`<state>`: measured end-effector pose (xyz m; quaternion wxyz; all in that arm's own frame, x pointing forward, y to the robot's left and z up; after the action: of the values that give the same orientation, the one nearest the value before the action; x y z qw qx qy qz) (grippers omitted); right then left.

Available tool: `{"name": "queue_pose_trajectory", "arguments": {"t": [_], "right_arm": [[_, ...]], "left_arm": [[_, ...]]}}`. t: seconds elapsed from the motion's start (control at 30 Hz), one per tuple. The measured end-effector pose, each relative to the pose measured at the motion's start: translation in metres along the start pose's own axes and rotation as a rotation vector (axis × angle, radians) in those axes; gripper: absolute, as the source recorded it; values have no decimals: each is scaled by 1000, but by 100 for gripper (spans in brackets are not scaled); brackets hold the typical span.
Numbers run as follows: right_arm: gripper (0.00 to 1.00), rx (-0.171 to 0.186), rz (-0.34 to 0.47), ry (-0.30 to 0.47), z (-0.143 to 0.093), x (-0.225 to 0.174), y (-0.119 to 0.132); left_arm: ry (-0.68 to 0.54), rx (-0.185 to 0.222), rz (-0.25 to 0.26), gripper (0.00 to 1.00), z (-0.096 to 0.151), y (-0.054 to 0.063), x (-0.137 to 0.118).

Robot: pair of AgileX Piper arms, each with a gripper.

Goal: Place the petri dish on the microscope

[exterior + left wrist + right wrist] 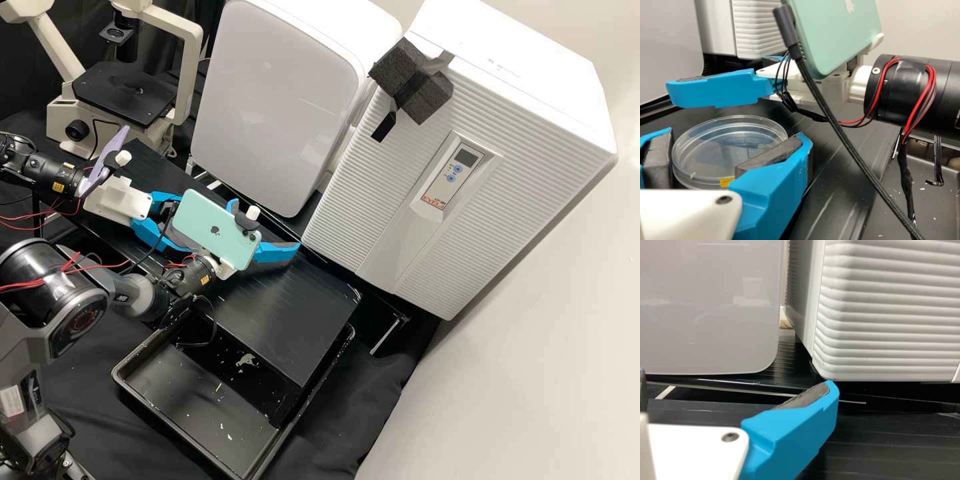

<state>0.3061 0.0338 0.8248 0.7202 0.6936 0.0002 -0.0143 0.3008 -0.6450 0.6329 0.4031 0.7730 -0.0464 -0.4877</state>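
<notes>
The left arm (50, 172) and right arm (150, 297) angle in toward each other. The left gripper (176, 218) has its fingers drawn partway together; the right gripper (267, 225) has its fingers spread wide.

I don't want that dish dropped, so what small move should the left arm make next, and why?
Probably firm up the left end effector gently before carrying the dish anywhere. The dish lies within its grasp area, but I can't tell whether it is gripped securely, and it is not yet on the microscope.
</notes>
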Motion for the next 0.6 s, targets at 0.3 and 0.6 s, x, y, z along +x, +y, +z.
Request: {"name": "queue_pose_trajectory", "arguments": {"t": [0.3,0.6], "right_arm": [[100,0,0,0,0,0,0],[100,0,0,0,0,0,0]], "left_arm": [[-9,-2,6,0,0,-1,1],[-11,-12,13,0,-4,-4,-4]]}}
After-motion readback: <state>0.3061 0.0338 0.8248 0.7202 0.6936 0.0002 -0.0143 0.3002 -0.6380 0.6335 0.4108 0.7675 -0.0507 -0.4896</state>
